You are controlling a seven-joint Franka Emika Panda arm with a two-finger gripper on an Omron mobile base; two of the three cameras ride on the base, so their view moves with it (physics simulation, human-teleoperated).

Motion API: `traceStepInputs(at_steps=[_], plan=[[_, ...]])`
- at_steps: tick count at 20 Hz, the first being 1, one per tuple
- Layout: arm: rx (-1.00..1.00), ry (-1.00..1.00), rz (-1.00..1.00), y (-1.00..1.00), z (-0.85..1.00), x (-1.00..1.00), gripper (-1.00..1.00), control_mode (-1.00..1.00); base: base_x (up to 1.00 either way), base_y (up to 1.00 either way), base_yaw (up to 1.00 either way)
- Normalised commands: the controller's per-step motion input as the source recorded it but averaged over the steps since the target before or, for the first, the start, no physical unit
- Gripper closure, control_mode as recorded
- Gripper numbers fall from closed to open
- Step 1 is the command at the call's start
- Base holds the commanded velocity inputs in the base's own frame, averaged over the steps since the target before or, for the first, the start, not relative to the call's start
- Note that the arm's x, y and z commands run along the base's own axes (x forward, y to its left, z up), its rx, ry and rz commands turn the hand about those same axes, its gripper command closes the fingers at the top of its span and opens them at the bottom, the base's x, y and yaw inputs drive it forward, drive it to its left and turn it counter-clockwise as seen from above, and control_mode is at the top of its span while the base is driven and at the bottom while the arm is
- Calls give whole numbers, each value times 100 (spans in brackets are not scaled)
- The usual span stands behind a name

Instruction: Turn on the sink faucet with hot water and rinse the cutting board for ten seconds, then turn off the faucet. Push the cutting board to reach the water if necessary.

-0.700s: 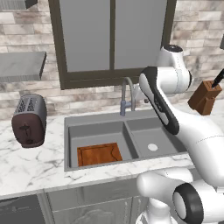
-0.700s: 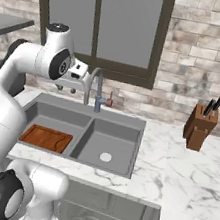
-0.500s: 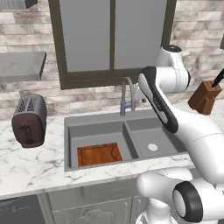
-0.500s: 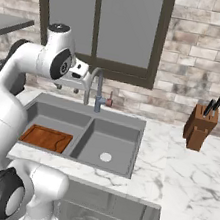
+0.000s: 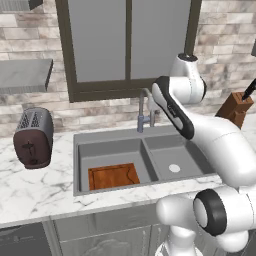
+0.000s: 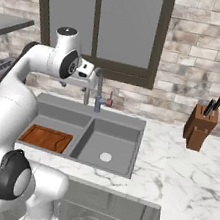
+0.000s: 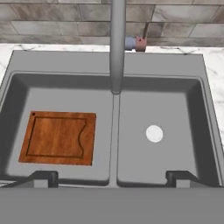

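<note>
White marble counter (image 5: 35, 187) running along a brick wall, beneath a dark-framed window (image 5: 127, 45). Set into the counter is the sink (image 5: 107, 145), a grey rectangular double basin with a central divider; the round drain (image 7: 154, 133) lies in the floor of the basin on the knife-block side.

The robot arm (image 5: 215, 140) rises from the near edge of the counter and bends over the sink toward the back wall.

Toaster (image 5: 33, 137), dark with a metal top, on the counter beyond the sink's end nearest the board. Knife block (image 6: 200, 126), brown with dark handles, on the counter near the wall, well apart from the sink's opposite end.

The cutting board (image 7: 58, 138), a reddish-brown wooden rectangle with a grooved border, lies flat on the floor of the basin on the toaster side, toward that basin's near edge and well clear of the divider.

The sink faucet (image 6: 98, 92), a grey gooseneck, stands at the back rim in line with the divider; in the hand view its spout ends above the divider. Its small side lever (image 7: 136, 43) has a reddish tip.

Gripper (image 7: 111, 177), high above the sink just beside the faucet's arch, looking down: fingertips (image 7: 43, 177) spread wide, nothing between them.
</note>
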Motion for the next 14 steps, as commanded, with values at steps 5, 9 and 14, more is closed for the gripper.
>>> traceStepInputs(at_steps=[5,9,14], plan=[[0,0,0,0,-8,44,-100,-100,0,0,0],[0,0,0,0,-10,37,-100,-100,0,0,0],[0,0,0,0,-17,39,-100,-100,0,0,0]])
